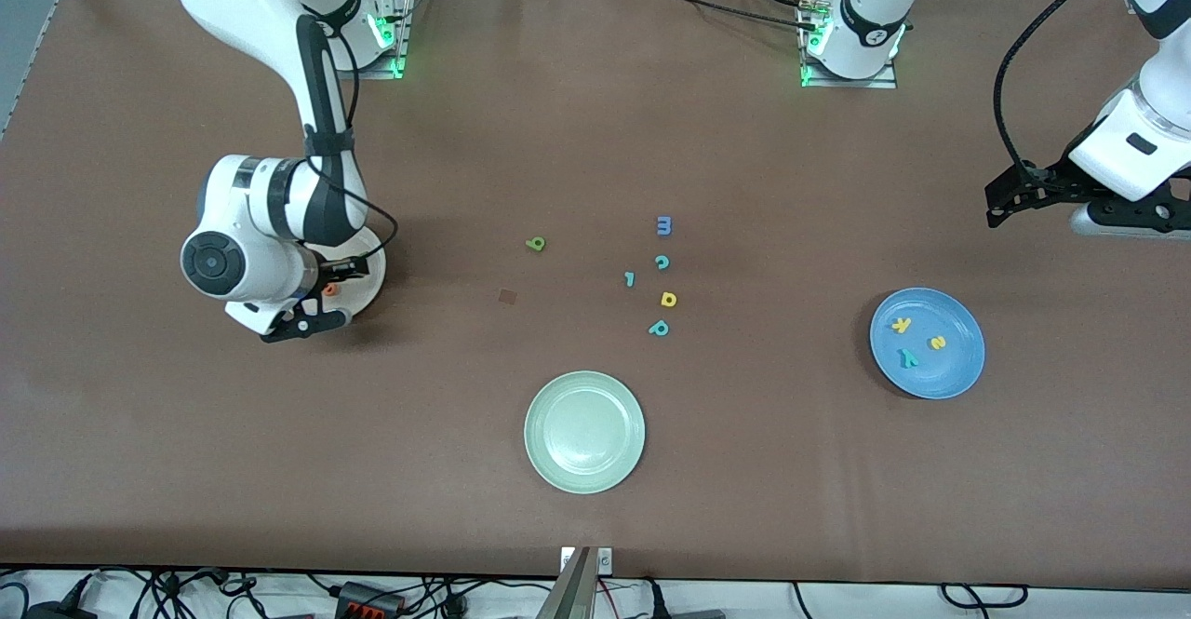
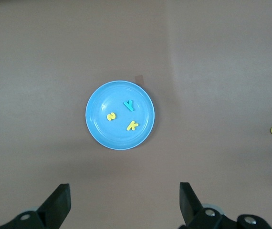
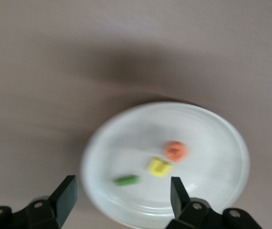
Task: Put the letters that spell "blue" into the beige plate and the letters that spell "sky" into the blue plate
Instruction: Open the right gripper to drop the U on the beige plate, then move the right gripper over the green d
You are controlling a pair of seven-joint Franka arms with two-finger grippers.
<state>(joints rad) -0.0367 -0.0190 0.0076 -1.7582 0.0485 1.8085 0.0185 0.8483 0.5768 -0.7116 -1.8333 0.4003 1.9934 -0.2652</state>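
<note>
My right gripper hangs open low over the beige plate, with nothing between its fingers. On that plate lie the orange e, the yellow u and the dark green l. The green b lies on the table mid-way along. The blue plate holds the yellow k, yellow s and teal y. My left gripper waits open above the table at the left arm's end.
A loose cluster sits mid-table: blue m, teal c, a small teal bar, yellow d, teal p. A pale green plate stands nearer the front camera. A small brown patch marks the table.
</note>
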